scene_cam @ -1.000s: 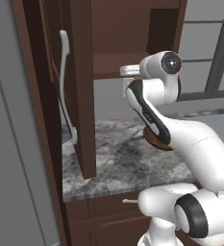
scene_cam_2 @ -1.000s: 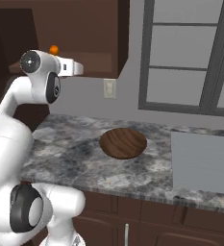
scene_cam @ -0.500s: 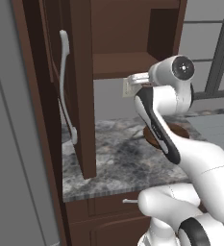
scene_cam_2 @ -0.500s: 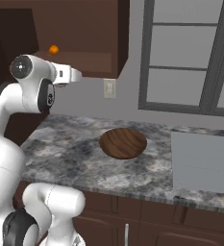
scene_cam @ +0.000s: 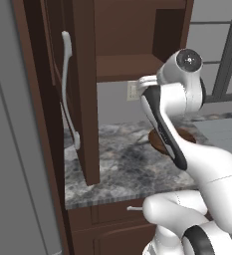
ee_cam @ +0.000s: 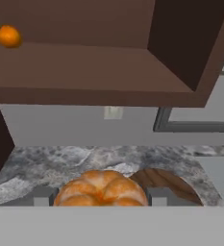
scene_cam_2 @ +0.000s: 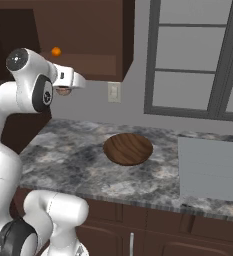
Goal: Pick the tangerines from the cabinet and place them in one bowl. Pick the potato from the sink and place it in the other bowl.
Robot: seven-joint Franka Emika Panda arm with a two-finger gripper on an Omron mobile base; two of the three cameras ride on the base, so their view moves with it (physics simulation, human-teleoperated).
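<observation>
The gripper [ee_cam: 101, 204] was seen closed narrowly on a tangerine [ee_cam: 102, 191], the segmented orange fruit being clamped between the two dark fingertips [ee_cam: 42, 196] in the hand view. From the right base view the same fruit was glimpsed only as a small rounded shape tucked under the hand [scene_cam_2: 64, 91], held level and just below the cabinet shelf. The fruit was judged to be kept high and forward so that it could be carried clear of the shelf edge and over to the wooden bowl [scene_cam_2: 128, 148], which sat on the grey speckled counter [scene_cam_2: 78, 165] to the right of and below the hand, well apart from it.

A second tangerine [ee_cam: 8, 36] was left on the cabinet [scene_cam: 122, 35] shelf, at the far left, also visible as a small orange dot in the right base view [scene_cam_2: 56, 51]. The cabinet door [scene_cam: 82, 99] was stood open, its pale curved handle [scene_cam: 67, 89] turned toward the near left.

The arm [scene_cam: 177, 129] was raised from the base with the elbow folded low and the forearm rising steeply to the wrist. The first carry was judged to be under way, with the second fruit and the potato not yet dealt with.
</observation>
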